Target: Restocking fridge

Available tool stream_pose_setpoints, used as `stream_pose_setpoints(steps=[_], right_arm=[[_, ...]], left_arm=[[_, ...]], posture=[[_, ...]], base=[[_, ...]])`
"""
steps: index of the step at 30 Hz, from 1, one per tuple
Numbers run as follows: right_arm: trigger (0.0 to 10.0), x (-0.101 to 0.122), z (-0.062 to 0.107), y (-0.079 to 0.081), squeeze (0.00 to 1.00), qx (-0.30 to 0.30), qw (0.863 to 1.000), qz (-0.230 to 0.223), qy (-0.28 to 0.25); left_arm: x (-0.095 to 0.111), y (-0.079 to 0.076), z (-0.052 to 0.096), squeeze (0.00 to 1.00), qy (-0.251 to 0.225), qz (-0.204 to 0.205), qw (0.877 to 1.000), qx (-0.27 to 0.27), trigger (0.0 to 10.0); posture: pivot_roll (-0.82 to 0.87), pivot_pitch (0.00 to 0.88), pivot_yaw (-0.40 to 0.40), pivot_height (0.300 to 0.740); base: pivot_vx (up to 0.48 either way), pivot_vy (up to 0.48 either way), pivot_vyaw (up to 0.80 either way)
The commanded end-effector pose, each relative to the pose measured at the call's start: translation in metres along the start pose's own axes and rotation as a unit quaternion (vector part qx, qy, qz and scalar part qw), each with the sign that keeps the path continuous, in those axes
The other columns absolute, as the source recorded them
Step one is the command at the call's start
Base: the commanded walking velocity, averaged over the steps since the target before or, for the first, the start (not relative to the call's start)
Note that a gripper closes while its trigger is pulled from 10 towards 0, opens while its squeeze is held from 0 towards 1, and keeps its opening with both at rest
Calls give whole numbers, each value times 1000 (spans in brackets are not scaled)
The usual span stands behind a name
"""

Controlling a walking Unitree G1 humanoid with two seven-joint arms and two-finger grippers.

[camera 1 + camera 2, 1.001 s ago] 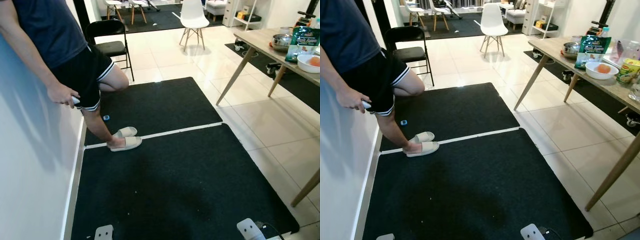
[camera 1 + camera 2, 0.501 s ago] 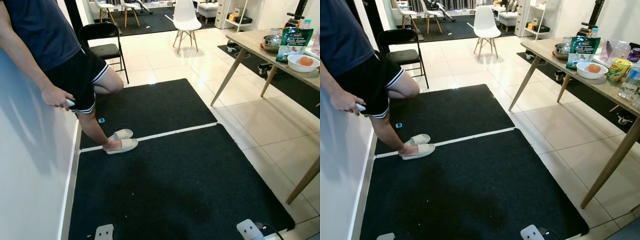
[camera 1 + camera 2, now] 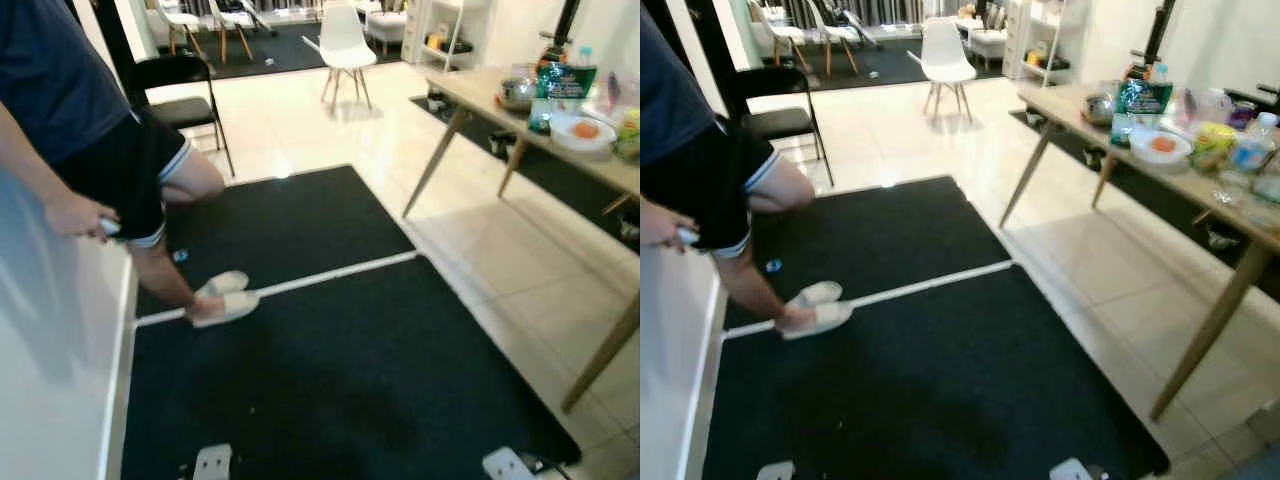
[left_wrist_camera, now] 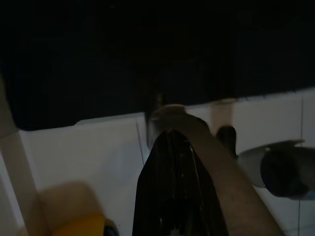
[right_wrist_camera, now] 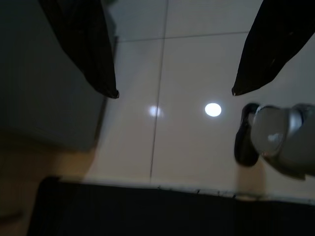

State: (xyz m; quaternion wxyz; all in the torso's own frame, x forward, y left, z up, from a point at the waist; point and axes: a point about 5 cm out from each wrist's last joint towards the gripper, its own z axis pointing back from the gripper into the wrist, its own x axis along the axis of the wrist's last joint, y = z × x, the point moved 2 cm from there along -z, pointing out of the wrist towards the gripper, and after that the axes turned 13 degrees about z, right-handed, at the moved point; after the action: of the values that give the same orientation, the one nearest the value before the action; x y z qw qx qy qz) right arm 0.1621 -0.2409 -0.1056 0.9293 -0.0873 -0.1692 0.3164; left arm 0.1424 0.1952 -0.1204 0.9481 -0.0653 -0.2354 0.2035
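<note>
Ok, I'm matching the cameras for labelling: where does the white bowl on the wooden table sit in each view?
Left eye view: white bowl at the far right, upper part, on the table.
Right eye view: the bowl at upper right, closer to the middle.
Left wrist view: aimed down at the floor tiles, away from the table.
Right wrist view: also aimed at the floor tiles.
Shared landmark: the white chair, top centre of both eye views.

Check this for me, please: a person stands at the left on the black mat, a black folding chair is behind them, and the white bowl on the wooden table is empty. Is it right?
Not quite: the white bowl is not empty. The right eye view shows something orange in it. The rest holds: the person stands at the left on the black mat, the black folding chair behind, the bowl on the wooden table.
</note>
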Motion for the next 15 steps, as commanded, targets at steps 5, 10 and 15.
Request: stream_pose_setpoints(steps=[5, 10, 15], right_arm=[[10000, -1, 0, 0, 0, 0, 1000, -1, -2], [10000, -1, 0, 1, 0, 1, 1000, 1, -1], [10000, -1, 0, 1, 0, 1, 1000, 3, -1]], left_arm=[[-1, 1, 0, 0, 2, -6, 1000, 2, 10000], [-1, 1, 0, 0, 3, -8, 1000, 2, 10000], [-1, 1, 0, 0, 2, -9, 1000, 2, 10000]], posture=[[-98, 0, 1, 740], [-98, 0, 2, 740], [-98, 0, 2, 740]], base=[[302, 0, 0], [329, 0, 0], [302, 0, 0]])
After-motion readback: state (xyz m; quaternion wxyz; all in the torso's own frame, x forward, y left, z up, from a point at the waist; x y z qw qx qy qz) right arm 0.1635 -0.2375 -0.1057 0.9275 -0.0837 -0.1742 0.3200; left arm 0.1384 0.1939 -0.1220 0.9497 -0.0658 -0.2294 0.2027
